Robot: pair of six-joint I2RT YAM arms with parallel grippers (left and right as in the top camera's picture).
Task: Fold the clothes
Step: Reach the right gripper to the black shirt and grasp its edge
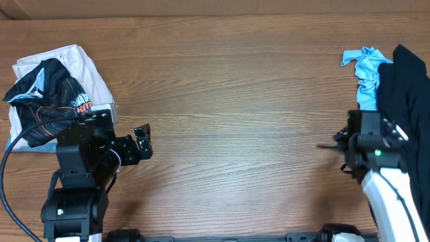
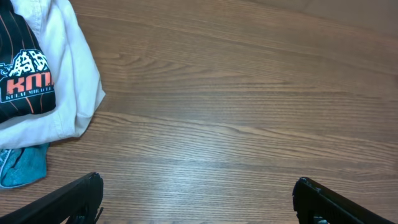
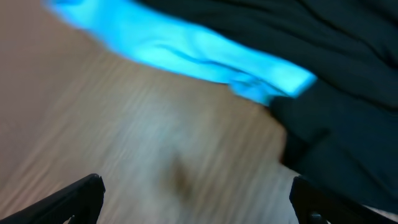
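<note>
A folded pile lies at the far left: a black garment with orange print (image 1: pixel 47 101) on a white garment (image 1: pixel 84 70). Both show in the left wrist view, the black one (image 2: pixel 22 81) on the white one (image 2: pixel 68 68), with a bit of teal cloth (image 2: pixel 25 165) under them. A light blue garment (image 1: pixel 365 74) and a black garment (image 1: pixel 406 94) lie heaped at the far right. In the blurred right wrist view the blue one (image 3: pixel 186 53) and black one (image 3: pixel 336 99) lie ahead. My left gripper (image 2: pixel 198 199) is open and empty over bare wood. My right gripper (image 3: pixel 196 199) is open and empty beside the heap.
The wooden table (image 1: pixel 235 101) spans the view between the two piles. The left arm's base (image 1: pixel 74 195) and cable stand at the front left, the right arm (image 1: pixel 386 195) at the front right.
</note>
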